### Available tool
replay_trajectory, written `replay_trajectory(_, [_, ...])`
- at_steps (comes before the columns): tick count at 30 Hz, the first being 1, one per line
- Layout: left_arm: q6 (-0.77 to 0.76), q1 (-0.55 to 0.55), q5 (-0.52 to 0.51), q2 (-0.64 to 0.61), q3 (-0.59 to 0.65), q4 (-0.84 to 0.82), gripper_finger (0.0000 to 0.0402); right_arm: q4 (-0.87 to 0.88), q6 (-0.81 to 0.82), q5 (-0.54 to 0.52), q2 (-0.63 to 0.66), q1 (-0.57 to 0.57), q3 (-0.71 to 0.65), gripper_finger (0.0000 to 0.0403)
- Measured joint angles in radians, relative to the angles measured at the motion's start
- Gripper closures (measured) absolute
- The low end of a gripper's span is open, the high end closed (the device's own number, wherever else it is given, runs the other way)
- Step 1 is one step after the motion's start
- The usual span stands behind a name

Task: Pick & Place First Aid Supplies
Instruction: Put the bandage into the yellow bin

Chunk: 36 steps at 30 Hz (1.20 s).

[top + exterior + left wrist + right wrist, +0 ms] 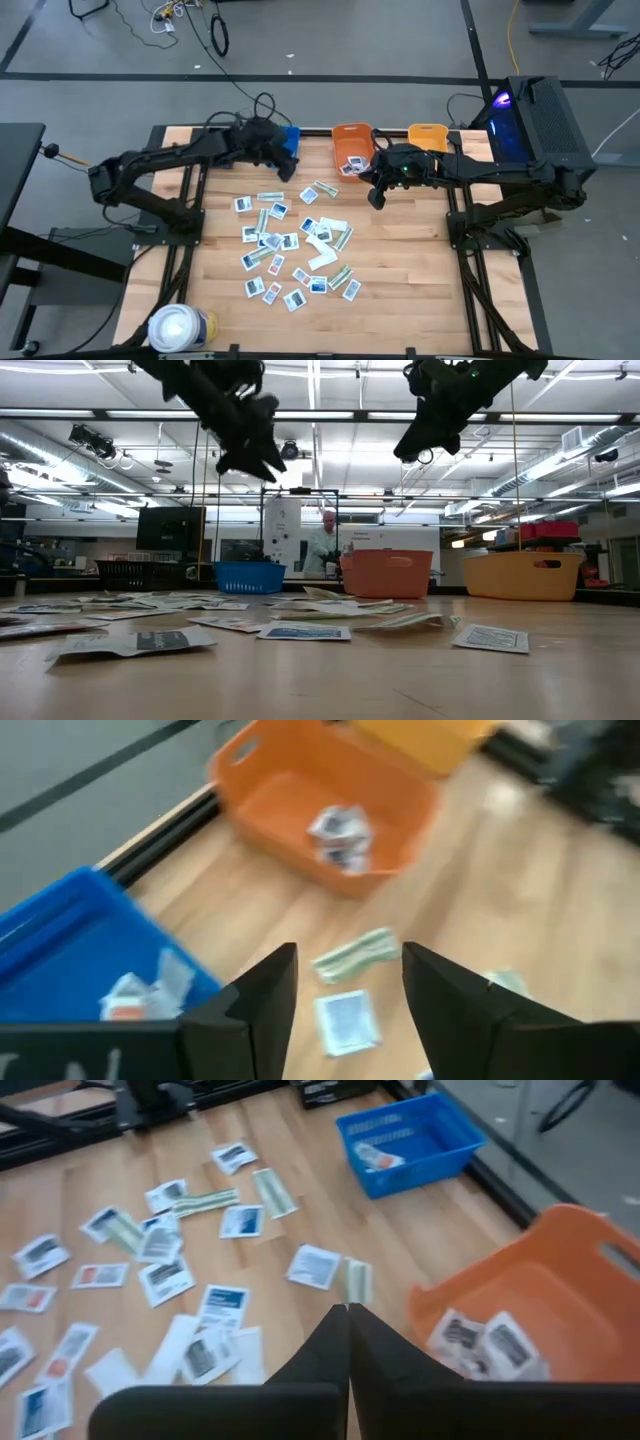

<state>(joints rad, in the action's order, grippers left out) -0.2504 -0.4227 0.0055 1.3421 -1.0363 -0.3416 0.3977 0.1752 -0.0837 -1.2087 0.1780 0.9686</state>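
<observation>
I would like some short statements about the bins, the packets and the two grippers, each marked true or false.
1. The orange bin holds some packets. True.
2. The blue bin is empty. False: at least one packet lies in it.
3. The right gripper is shut and holds nothing. True.
4. The left gripper is clamped on a packet. False: its fingers stand apart with nothing between them.
5. Many packets lie on the table. True.
</observation>
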Motion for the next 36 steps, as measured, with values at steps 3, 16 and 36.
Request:
replay_trajectory(3, [-0.008,0.060,0.002,-0.047,0.000,0.004,0.0223,0.000,0.000,0.043,0.000,-0.012,0.000,0.0397])
replay_trajectory(16, [-0.053,0.248,-0.002,-0.141,-0.001,0.085,0.0225,-0.002,-0.057,0.076,-0.067,-0.167,0.000,0.0393])
replay_trajectory(36, [-0.079,0.277,0.007,-0.157,-0.001,0.108,0.0225,-0.001,-0.676,0.071,-0.359,-0.221,-0.001,0.0286])
